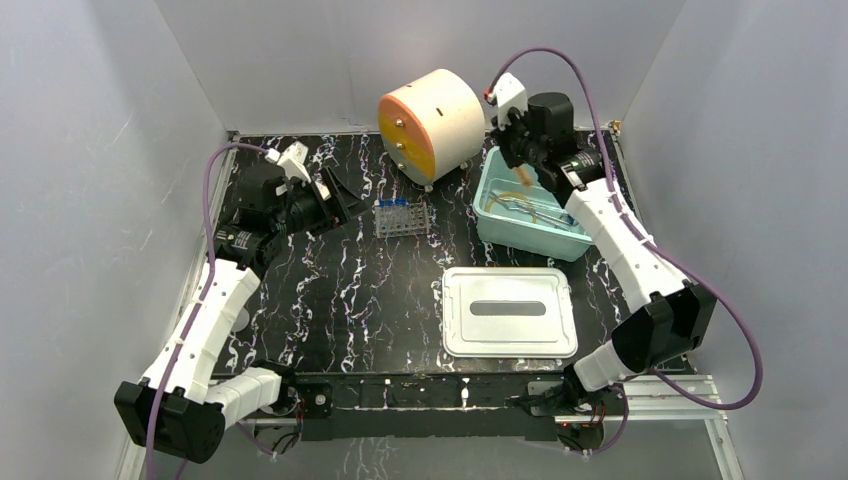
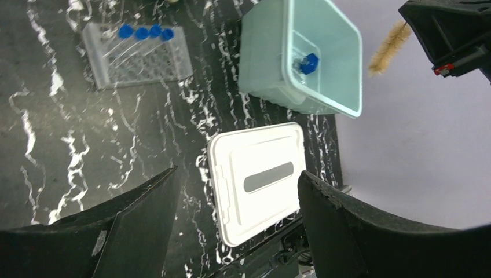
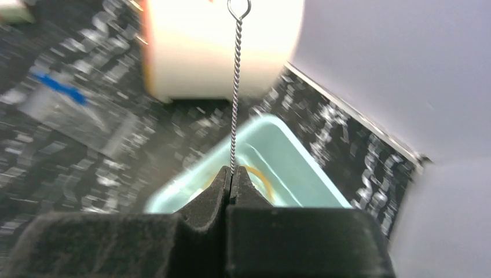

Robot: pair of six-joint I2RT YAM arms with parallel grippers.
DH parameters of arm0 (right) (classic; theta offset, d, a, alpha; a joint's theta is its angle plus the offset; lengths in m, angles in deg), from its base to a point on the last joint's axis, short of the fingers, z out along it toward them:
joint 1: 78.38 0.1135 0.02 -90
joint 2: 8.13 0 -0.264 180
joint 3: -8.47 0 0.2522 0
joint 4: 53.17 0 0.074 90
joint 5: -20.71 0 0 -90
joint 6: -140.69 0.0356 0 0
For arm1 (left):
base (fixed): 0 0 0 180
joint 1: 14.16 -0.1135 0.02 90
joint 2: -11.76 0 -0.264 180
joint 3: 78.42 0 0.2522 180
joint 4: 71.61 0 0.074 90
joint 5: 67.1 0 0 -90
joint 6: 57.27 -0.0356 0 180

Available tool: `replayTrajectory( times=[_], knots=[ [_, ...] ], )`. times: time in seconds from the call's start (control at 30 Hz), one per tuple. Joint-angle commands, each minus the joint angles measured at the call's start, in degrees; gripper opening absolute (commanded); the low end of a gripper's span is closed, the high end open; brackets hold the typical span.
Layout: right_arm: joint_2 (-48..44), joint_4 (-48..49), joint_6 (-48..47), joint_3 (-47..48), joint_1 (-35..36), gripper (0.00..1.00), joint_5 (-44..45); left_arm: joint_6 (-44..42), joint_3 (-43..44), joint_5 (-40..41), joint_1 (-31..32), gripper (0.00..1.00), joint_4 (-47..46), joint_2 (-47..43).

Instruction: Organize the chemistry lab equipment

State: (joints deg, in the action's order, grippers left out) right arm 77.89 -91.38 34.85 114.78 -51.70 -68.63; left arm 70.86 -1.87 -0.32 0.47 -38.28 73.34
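Observation:
My right gripper [image 1: 517, 160] [image 3: 231, 174] is shut on the twisted-wire stem [image 3: 234, 87] of a small brush. Its tan bristles [image 1: 524, 178] [image 2: 391, 46] hang above the teal tub [image 1: 497, 225]. The tub holds a tan tubing coil [image 1: 510, 203] [image 3: 265, 176] and a clear blue-capped tube [image 2: 307, 62]. The clear tube rack [image 1: 402, 218] [image 2: 136, 55] stands mid-table with several blue-capped tubes along one edge. My left gripper [image 1: 345, 200] [image 2: 237, 171] is open and empty, just left of the rack and above the table.
The round cream-and-orange cabinet [image 1: 432, 125] [image 3: 220, 46] stands at the back centre, next to the tub. The tub's white lid [image 1: 508, 312] [image 2: 257, 174] lies flat at front right. White walls enclose the black marbled table [image 1: 330, 290].

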Motion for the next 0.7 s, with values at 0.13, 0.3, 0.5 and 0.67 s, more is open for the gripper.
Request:
replayTrajectory(
  times=[0.13, 0.3, 0.5, 0.67],
  knots=[
    [-2.1, 3.4, -18.6, -8.8, -10.8, 0.00, 1.4, -0.4, -2.8, 2.9, 0.0, 0.73, 7.9, -1.2],
    [1.0, -1.3, -25.7, -8.2, -15.7, 0.00, -4.5, -0.8, -3.9, 2.5, 0.0, 0.73, 8.7, -0.9],
    [10.5, -14.8, -33.2, -2.5, -22.4, 0.00, -21.4, -1.0, -3.3, -0.1, 0.0, 0.74, 11.1, -0.2],
    [16.8, -21.7, -35.9, 2.7, -22.3, 0.00, -23.4, 0.1, -5.3, -3.7, 0.0, 0.74, 12.0, -0.8]
  ],
)
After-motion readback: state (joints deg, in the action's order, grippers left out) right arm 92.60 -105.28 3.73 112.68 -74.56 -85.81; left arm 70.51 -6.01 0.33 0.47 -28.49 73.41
